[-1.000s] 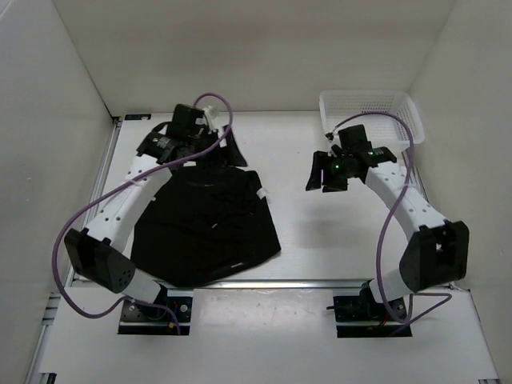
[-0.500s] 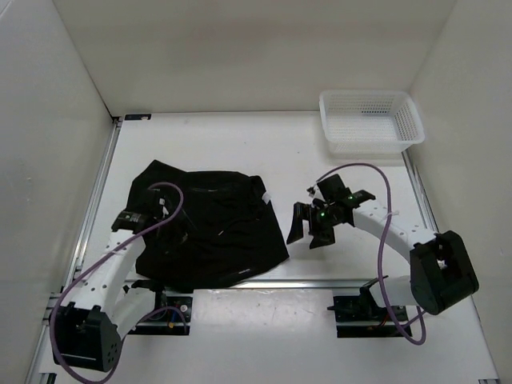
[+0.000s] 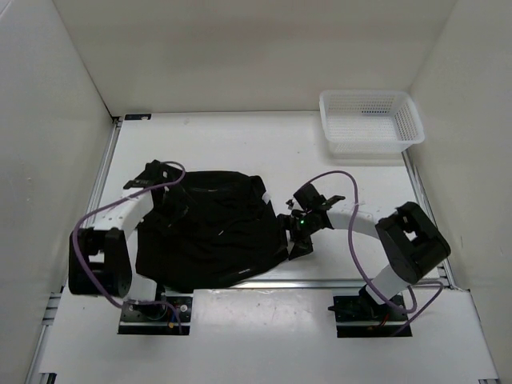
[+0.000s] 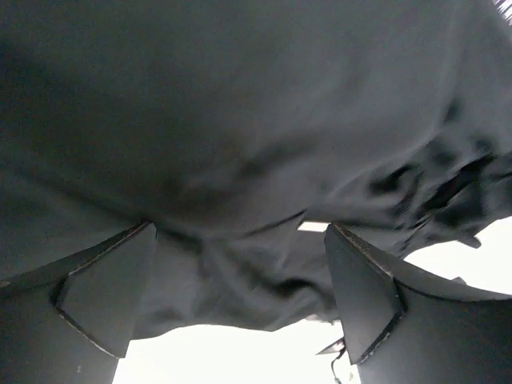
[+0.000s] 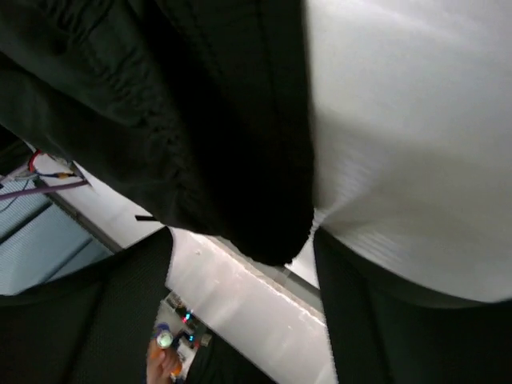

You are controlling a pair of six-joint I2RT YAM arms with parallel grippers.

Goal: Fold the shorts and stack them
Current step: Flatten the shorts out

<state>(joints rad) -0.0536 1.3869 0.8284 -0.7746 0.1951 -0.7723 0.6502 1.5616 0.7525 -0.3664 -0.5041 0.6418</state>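
The black shorts (image 3: pixel 212 232) lie crumpled on the left-centre of the table. My left gripper (image 3: pixel 176 210) is low over their left part. In the left wrist view it (image 4: pixel 240 234) is open, with rumpled shorts fabric (image 4: pixel 240 144) filling the gap between the fingers (image 4: pixel 104 296). My right gripper (image 3: pixel 293 234) is at the shorts' right edge, near the front corner. In the right wrist view it (image 5: pixel 242 236) is open, and a rounded corner of the shorts (image 5: pixel 240 176) hangs between its fingers (image 5: pixel 400 320).
A white mesh basket (image 3: pixel 370 120) stands at the back right corner. White walls close in the table on the left, back and right. A metal rail (image 3: pixel 320 282) runs along the front edge.
The left arm came back from the far side of the shorts to their left part. The right arm swung from near the basket to the shorts' right edge. The shorts' far part has shifted.
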